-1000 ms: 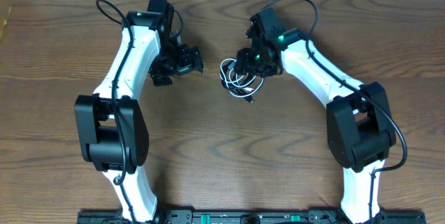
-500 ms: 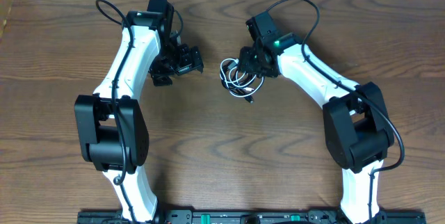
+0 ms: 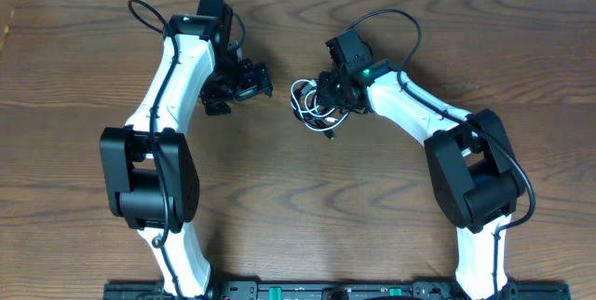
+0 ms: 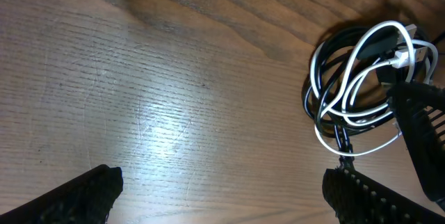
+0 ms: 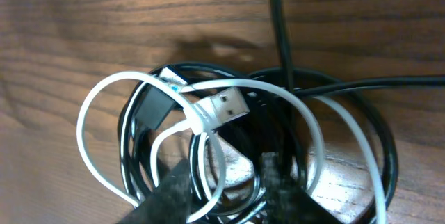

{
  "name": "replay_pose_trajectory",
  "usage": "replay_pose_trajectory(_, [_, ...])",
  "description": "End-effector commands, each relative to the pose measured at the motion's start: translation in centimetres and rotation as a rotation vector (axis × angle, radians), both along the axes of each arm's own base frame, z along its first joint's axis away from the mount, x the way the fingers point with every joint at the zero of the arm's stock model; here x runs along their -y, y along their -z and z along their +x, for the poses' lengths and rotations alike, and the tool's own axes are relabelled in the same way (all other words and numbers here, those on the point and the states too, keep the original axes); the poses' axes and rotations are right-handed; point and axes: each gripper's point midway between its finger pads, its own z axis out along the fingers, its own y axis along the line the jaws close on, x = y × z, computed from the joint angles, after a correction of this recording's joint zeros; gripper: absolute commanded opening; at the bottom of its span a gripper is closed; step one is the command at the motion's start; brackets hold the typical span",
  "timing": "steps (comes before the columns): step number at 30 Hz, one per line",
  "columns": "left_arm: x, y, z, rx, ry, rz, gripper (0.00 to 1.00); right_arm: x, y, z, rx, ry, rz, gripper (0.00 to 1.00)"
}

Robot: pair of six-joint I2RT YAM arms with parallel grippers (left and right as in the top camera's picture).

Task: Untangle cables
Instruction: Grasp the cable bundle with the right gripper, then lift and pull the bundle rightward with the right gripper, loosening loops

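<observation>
Three light, limp cables (image 3: pixel 315 106) are seen knotted on the bench (image 3: pixel 279 207), judged best taken at the white plug (image 5: pixel 221 109), with left gripper (image 4: pixel 222 196) spread and right gripper (image 5: pixel 226 196) closing.

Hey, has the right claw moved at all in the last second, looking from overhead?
Yes. The right claw has lowered, unlike the left claw, which stayed put, and it now sits over the cables.
</observation>
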Motion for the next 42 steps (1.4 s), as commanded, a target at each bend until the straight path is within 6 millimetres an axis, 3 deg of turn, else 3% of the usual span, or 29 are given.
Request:
replay_pose_trajectory(1, [-0.2,0.7,-0.3,-0.025,0.000,0.013,0.98,-0.1,0.8,-0.5,-0.018,0.000,-0.008,0.19])
replay_pose_trajectory(4, [-0.2,0.7,-0.3,-0.025,0.000,0.013,0.98,-0.2,0.8,-0.7,-0.017,-0.010,-0.010,0.15])
replay_pose_trajectory(8, [-0.2,0.7,-0.3,-0.025,0.000,0.013,0.98,-0.4,0.9,-0.9,-0.019,-0.027,-0.018,0.02])
replay_pose_trajectory(13, [-0.2,0.7,-0.3,-0.025,0.000,0.013,0.98,-1.4,0.2,-1.9,-0.050,-0.079,0.044,0.01])
replay_pose_trajectory(15, [-0.2,0.7,-0.3,-0.025,0.000,0.013,0.98,-2.1,-1.0,-2.2,-0.051,-0.126,0.100,0.01])
replay_pose_trajectory(18, [-0.2,0.7,-0.3,-0.025,0.000,0.013,0.98,-3.1,-4.9,-2.7,-0.025,-0.197,0.221,0.01])
replay_pose_trajectory(19, [-0.2,0.7,-0.3,-0.025,0.000,0.013,0.98,-3.1,-7.0,-2.6,0.013,-0.216,0.245,0.01])
replay_pose_trajectory(22, [-0.2,0.7,-0.3,-0.025,0.000,0.013,0.98,-1.7,-8.7,-2.2,0.076,-0.172,0.168,0.09])
replay_pose_trajectory(24, [-0.2,0.7,-0.3,-0.025,0.000,0.013,0.98,-0.7,-8.0,-1.9,0.087,-0.137,0.093,0.20])
replay_pose_trajectory(25, [-0.2,0.7,-0.3,-0.025,0.000,0.013,0.98,-0.3,-6.9,-1.9,0.074,-0.124,0.051,0.34])
replay_pose_trajectory(34, [-0.2,0.7,-0.3,-0.025,0.000,0.013,0.98,-0.9,0.7,-2.3,-0.083,-0.064,0.033,0.33])
replay_pose_trajectory(39, [-0.2,0.7,-0.3,-0.025,0.000,0.013,0.98,-1.6,1.5,-2.2,-0.086,-0.079,0.059,0.32])
replay_pose_trajectory(42, [-0.2,0.7,-0.3,-0.025,0.000,0.013,0.98,-1.4,1.6,-1.9,-0.076,-0.070,0.045,0.24])
